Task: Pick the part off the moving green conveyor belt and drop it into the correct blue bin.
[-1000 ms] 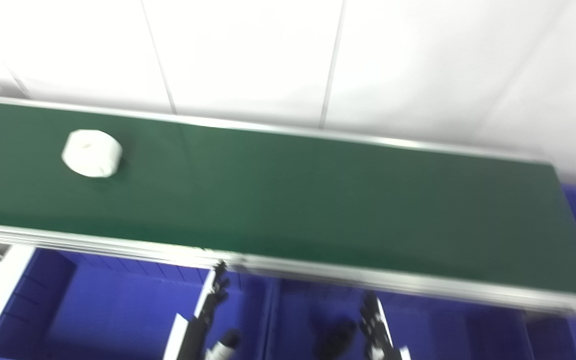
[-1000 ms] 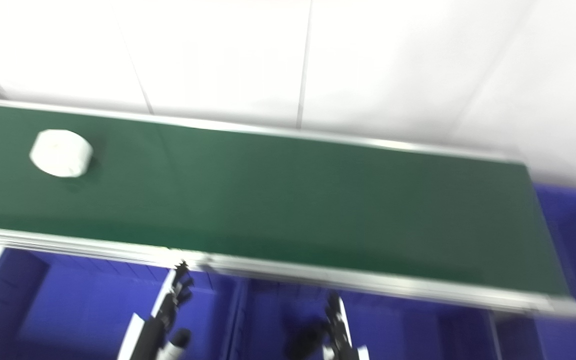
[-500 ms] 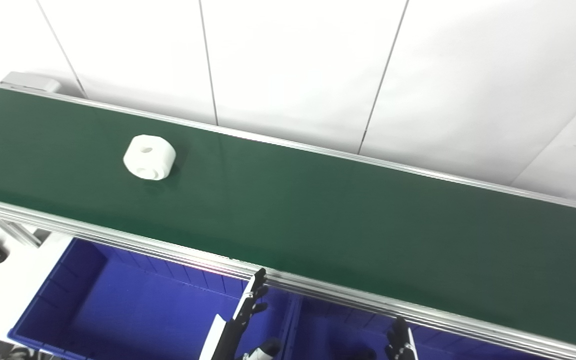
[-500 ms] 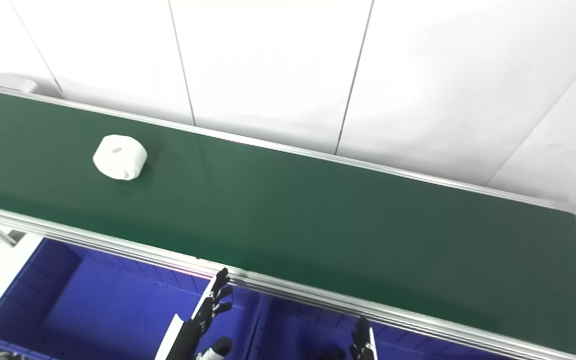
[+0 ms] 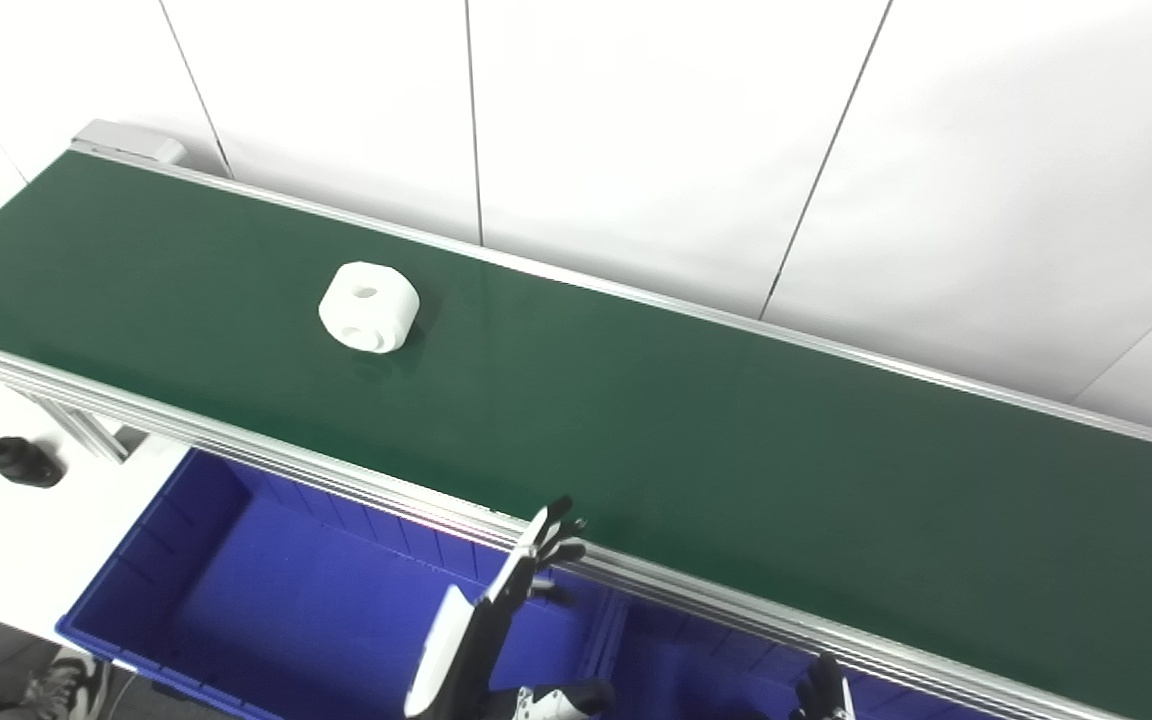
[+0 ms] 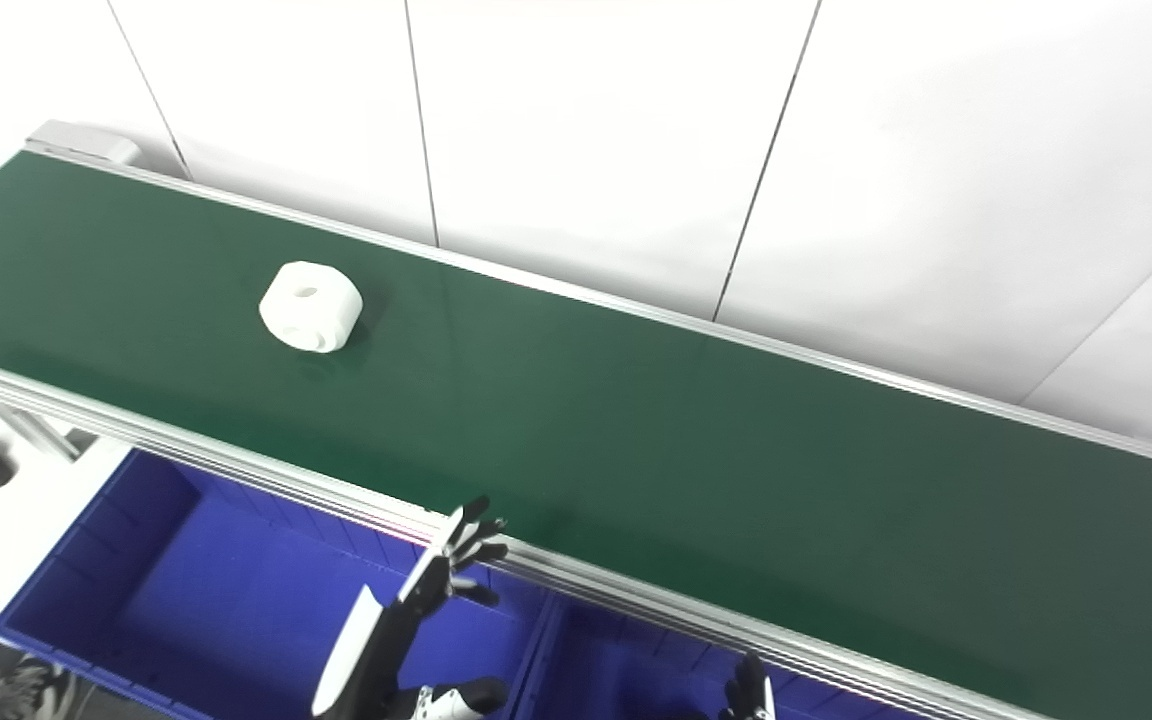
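Observation:
A white, chunky round part [image 5: 368,306] with a hole in its top lies on the green conveyor belt [image 5: 696,440], left of the middle. My left hand [image 5: 526,575] hovers over the blue bin [image 5: 236,590] just below the belt's near rail, fingers spread apart and holding nothing. It is well to the right of the part and nearer to me. Of my right hand [image 6: 748,695] only dark fingertips show at the bottom edge, over a second blue bin [image 6: 626,670].
An aluminium rail [image 5: 356,490] edges the belt's near side. A small black part [image 5: 21,462] rests on the white surface at the left. White wall panels stand behind the belt.
The camera has swung left and down, so the whole scene shifted. The white part has travelled rightward along the belt. My left hand has risen a little toward the rail.

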You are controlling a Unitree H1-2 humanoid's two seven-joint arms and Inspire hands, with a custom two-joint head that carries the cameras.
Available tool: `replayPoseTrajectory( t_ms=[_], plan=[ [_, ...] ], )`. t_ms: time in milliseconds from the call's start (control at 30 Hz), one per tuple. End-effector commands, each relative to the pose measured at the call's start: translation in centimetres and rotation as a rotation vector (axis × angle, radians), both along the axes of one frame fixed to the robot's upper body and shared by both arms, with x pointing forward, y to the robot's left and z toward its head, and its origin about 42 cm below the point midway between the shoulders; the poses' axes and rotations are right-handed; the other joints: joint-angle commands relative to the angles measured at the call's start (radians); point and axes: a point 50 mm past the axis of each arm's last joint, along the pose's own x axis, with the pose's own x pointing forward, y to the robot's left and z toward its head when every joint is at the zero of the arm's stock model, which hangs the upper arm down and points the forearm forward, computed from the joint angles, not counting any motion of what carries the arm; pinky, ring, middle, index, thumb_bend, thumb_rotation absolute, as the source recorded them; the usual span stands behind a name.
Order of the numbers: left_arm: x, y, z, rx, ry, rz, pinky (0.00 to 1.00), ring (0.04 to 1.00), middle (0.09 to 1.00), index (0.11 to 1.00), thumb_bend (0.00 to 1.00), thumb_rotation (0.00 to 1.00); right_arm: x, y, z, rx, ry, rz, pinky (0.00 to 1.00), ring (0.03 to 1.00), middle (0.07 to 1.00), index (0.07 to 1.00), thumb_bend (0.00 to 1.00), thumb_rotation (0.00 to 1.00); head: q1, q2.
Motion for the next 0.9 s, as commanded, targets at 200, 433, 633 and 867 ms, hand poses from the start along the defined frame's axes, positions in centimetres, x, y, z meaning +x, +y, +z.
replayPoseTrajectory(
  t_ms=[200, 433, 633, 867],
  plan=[
    [6.2, 1.5, 7.7, 0.003, -0.366, -0.042, 0.55, 0.748, 0.824, 0.832, 0.99, 0.46, 0.4, 0.4, 0.7, 0.017, -0.076, 0.002, 1.00, 1.000, 1.000, 1.000, 0.50, 1.00, -0.017, -0.001],
    [13.0, 5.3, 10.9, 0.338, -0.486, -0.060, 0.65, 0.837, 0.895, 0.881, 1.00, 0.39, 0.8, 1.0, 0.4, 0.024, -0.070, 0.025, 1.00, 1.000, 1.000, 1.000, 0.53, 1.00, -0.030, -0.011],
    [19.2, 7.2, 11.7, 0.603, -0.505, -0.083, 0.79, 0.869, 0.904, 0.913, 1.00, 0.30, 1.2, 1.2, 0.1, 0.014, -0.070, 0.033, 1.00, 1.000, 1.000, 1.000, 0.55, 1.00, -0.012, -0.033],
    [24.9, 9.8, 10.7, 0.805, -0.429, -0.047, 0.85, 0.872, 0.898, 0.900, 1.00, 0.31, 1.2, 1.3, -0.2, 0.019, -0.059, 0.018, 1.00, 1.000, 1.000, 1.000, 0.57, 1.00, -0.016, -0.041]
  ],
)
